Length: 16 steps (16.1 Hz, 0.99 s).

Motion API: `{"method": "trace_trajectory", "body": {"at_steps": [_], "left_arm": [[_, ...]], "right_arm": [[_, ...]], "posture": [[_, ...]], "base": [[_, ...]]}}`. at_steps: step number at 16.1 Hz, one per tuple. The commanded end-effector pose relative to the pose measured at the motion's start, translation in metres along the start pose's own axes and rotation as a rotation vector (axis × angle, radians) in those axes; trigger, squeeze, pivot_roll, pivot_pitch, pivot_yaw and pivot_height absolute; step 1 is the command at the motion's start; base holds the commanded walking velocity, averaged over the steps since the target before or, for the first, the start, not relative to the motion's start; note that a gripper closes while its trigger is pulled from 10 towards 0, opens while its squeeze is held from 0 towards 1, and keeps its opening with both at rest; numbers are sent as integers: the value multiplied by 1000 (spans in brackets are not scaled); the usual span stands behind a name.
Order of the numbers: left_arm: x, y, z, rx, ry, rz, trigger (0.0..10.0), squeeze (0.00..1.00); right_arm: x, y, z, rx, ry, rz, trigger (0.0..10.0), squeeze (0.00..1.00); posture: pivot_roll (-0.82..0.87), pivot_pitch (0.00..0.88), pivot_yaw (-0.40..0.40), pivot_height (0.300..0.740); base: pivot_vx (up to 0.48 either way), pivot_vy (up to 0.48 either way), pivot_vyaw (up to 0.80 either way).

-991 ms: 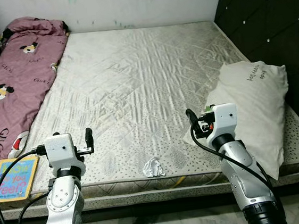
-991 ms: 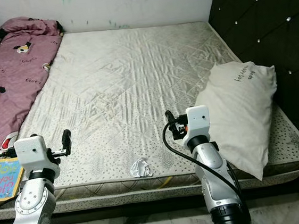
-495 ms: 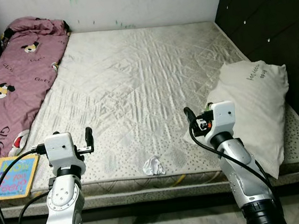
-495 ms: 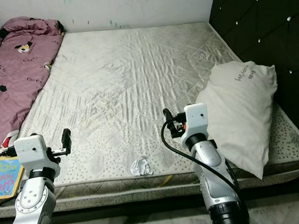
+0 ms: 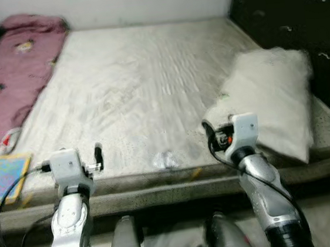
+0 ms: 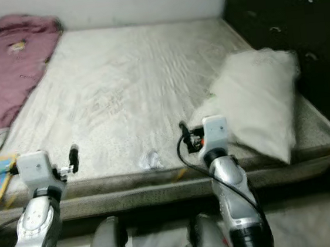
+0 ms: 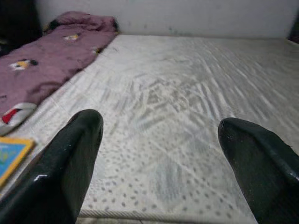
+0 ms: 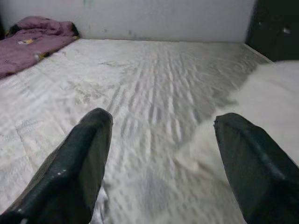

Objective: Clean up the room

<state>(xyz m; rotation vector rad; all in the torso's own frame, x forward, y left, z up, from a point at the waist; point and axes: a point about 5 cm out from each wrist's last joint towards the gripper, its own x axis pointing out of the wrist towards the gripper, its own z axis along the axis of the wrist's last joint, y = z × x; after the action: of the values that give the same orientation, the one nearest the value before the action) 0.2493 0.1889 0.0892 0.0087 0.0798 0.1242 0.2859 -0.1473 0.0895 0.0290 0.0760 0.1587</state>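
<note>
1. Left gripper [image 7: 159, 154]: fingers spread wide, nothing between them. It hovers at the near edge of the mattress [image 5: 143, 84], toward the robot's left.
2. Right gripper [image 8: 161, 158]: fingers likewise spread wide and empty. It hovers at the near edge, just beside the lower corner of the pillow [image 5: 271, 97].
3. Task item: a small crumpled white scrap [image 5: 166, 158], probably tissue or paper, lies on the mattress near its front edge, between the two grippers and apart from both.
4. Other items: a colourful flat book [image 5: 4, 177] rests at the near left corner; a long pink blanket [image 5: 10, 81] with cartoon prints runs along the left side.
5. Risk, blur: the head views are smeared, so the scrap's exact position is uncertain. A reach planned from these pictures could miss it.
6. Risk, scrap: it looks light and soft. A finger brushing it could push it off the edge to the floor, and a shallow pinch could slip off its folds.
7. Risk, mattress: the cover is a glossy quilted fabric with a diamond pattern and a dotted border. Fingers pressed down hard could snag or bunch the fabric.
8. Risk, pillow: it is plump, soft and overhangs the right side. The right arm swinging outward could drag it.
</note>
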Motion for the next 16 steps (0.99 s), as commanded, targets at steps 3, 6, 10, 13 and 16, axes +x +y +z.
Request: {"method": "trace_trajectory", "body": {"at_steps": [3,6,10,13,16], "left_arm": [[-1,0,-4,-12,25,0,10000,0],[-1,1,-4,-11,30,1,10000,0],[0,0,-5,-6,32,-4,10000,0],[1,0,-5,-6,30,-4,10000,0],[1,-1,-4,-7,25,-7,10000,0]], "right_arm": [[4,-2,4,-2,0,-5,10000,0],[4,-2,3,-5,5,-5,10000,0],[5,1,2,-15,9,13,10000,0],[6,1,2,-17,10,18,10000,0],[6,1,2,-16,8,21,10000,0]], "posture": [[112,0,-16,608],[113,0,-16,608],[114,0,-16,580],[117,0,-19,541],[117,0,-20,531]], "base": [[0,0,0],[0,0,0],[0,0,0],[0,0,0],[0,0,0]]}}
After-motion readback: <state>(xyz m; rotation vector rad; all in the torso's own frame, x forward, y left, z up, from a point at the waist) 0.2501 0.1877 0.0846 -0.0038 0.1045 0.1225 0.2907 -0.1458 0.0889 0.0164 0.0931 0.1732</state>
